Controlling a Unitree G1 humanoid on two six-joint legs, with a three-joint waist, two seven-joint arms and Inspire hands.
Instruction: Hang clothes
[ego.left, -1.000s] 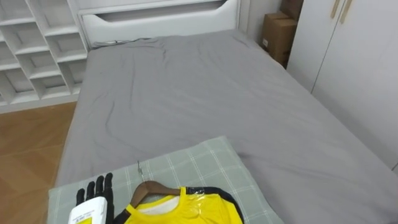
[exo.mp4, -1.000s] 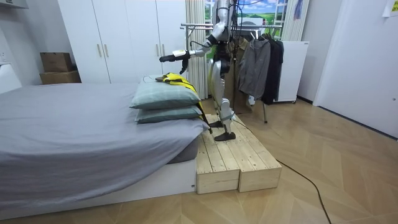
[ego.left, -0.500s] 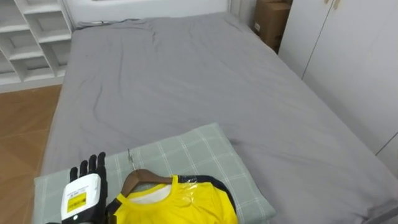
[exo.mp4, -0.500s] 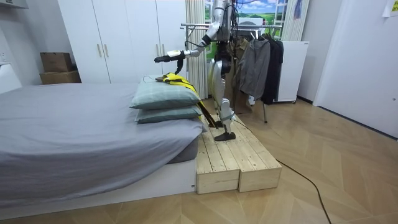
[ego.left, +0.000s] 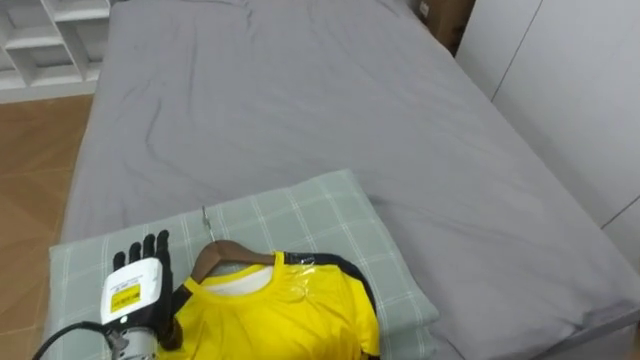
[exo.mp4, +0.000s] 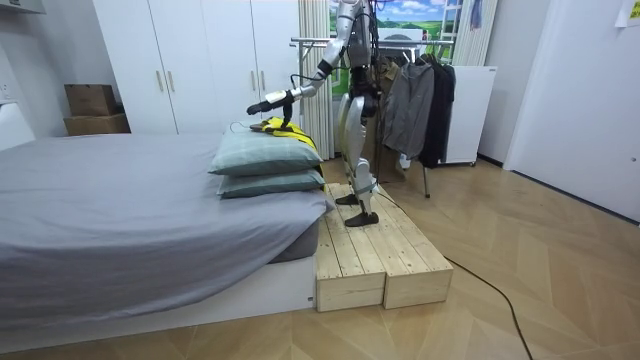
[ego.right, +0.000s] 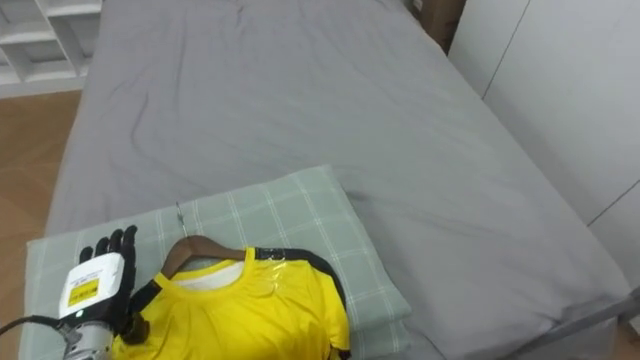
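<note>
Lowering since a moment ago, the left robot hand (ego.left: 140, 290) hovers just left of the hanger (ego.left: 215, 253), fingers straight, gripping nothing; the yellow shirt (ego.left: 285, 320) lies on the near pillow (ego.left: 300, 215); grasping likely comes next.

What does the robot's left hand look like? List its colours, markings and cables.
The left hand has black fingers and a white plate on its back bearing a yellow label. A dark cable loops out at the wrist.
</note>
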